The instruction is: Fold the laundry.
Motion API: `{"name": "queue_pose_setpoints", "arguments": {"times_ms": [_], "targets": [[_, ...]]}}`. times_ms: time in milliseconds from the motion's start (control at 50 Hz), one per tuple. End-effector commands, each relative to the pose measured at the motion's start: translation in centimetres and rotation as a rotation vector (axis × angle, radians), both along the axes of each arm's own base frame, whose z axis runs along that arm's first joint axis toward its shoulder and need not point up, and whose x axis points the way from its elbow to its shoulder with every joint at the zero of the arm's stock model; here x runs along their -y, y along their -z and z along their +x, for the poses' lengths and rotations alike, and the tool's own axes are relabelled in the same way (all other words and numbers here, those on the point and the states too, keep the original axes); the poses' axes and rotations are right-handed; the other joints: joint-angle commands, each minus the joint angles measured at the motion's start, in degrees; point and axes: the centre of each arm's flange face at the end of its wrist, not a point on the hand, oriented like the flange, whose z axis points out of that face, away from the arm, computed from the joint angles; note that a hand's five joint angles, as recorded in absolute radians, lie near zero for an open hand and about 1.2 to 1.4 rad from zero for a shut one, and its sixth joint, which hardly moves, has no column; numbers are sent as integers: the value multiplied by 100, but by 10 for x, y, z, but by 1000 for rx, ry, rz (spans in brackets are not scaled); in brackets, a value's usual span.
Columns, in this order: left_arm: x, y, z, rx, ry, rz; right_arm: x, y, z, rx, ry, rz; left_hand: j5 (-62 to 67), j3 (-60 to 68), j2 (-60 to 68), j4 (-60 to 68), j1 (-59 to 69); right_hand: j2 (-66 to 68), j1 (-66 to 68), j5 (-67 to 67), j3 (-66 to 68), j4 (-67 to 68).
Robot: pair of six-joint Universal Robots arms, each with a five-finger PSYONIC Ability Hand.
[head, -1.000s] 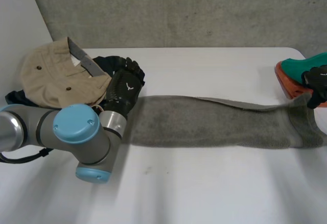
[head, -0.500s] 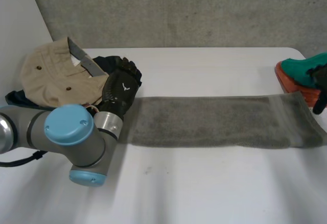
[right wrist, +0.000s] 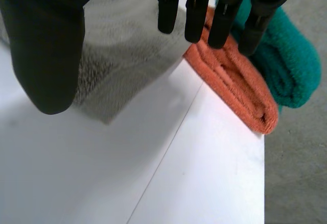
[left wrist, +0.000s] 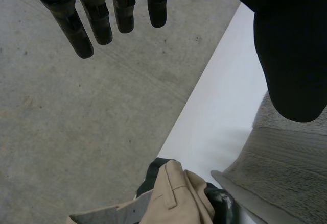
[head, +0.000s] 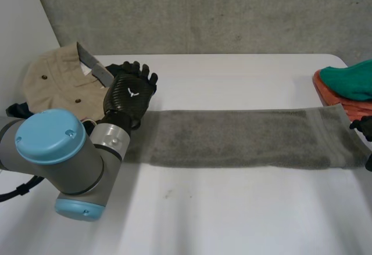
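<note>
Grey towel [head: 244, 139] lies flat across the table [head: 232, 220], stretched between both hands. Both the left hand [head: 129, 95] and right hand [right wrist: 46, 40] hover spread, holding nothing. An uneven regrasp could skew the fold, or snag the orange towel [right wrist: 230, 81] nearby.

Grey towel [head: 232, 139] — left end hidden under the left arm [head: 52, 150]; right hand [head: 363, 124] cut off.

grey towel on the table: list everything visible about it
The grey towel is a long strip of terry-looking cloth lying flat across the white table, with a flatter band near its right end. Its left end runs behind the left hand; its right end lies beside the folded orange towel, by the right hand. Both hands are open, gripping none of it.
</note>
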Motion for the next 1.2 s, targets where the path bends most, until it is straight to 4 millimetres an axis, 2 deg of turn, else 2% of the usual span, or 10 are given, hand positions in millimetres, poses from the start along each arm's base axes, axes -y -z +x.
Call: {"name": "queue_pose_setpoints", "arguments": {"times_ms": [20,40,200,400,620,700,800,1000,1080,1200], "targets": [[-1,0,-1,2,2,0,13,20,-6,-30,0,3,-256,-194,-159,-136,-67,2818,2765,2695,2741,2726],[-1,0,-1,2,2,-1,17,22,-8,-32,9,-1,-256,-194,-159,-136,-67,6053,6001,5930,5977,5962],[-4,-10,1,-10,1,-20,33,5,-75,-160,297,-109,-256,-194,-159,-136,-67,6086,6033,5963,6010,5995],[-11,-23,7,-23,-1,-42,36,-26,-78,-341,257,-208,-256,-194,-159,-136,-67,6086,6033,5963,6010,5995],[-16,-28,13,-28,-10,-45,-2,-53,132,-204,-271,-429,-256,-194,-159,-136,-67,6086,6033,5963,6010,5995],[-18,-28,16,-27,-16,-43,-50,-57,214,-136,-532,-511,-256,-194,-159,-136,-67,6086,6033,5963,6010,5995],[-20,-27,18,-24,-17,-38,-112,-11,285,-85,-836,-450,-256,-194,-159,-136,-67,6086,6033,5963,6010,5995],[-21,-23,15,-18,-8,-29,-149,35,310,-109,-975,-365,-256,-194,-159,-136,-67,5676,5623,5553,5599,5584],[-18,-27,13,-30,-5,-47,-152,18,306,-71,-948,-378,-256,-194,-159,-136,-67,-518,-571,-641,-595,-609],[-23,-32,-8,-45,50,-68,-113,-39,254,90,-673,-364,-256,-194,-159,-136,-67,-914,-967,-1037,-990,-1005]]}}
